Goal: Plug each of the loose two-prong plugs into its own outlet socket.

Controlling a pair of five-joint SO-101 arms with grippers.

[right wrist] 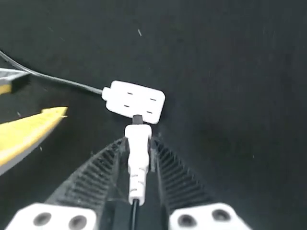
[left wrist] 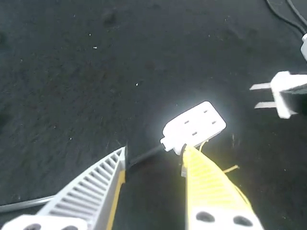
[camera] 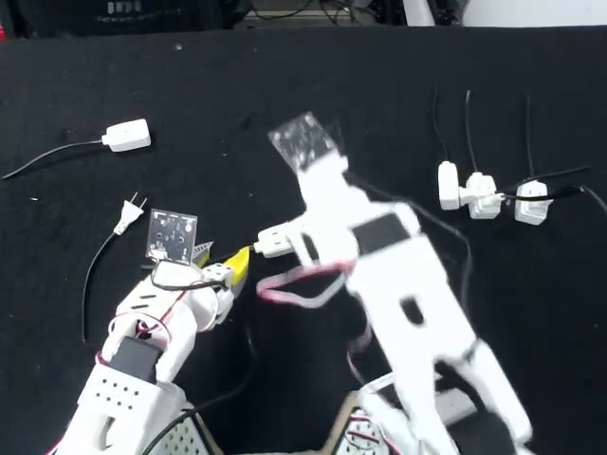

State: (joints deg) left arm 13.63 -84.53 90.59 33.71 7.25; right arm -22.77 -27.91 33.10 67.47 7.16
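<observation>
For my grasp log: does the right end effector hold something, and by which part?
Yes: the right end effector holds a white plug by its body.

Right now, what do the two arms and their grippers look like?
Both arms have white, blocky shells. The left arm carries red and black wires and a perforated base; the left gripper has one yellow ribbed finger and one pale grey one. The right arm shows black panels and a looping pink cable; the right gripper has black ribbed fingers.

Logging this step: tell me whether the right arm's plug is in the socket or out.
Out. In the left wrist view the plug shows both prongs bare, apart from the outlet socket.
</observation>
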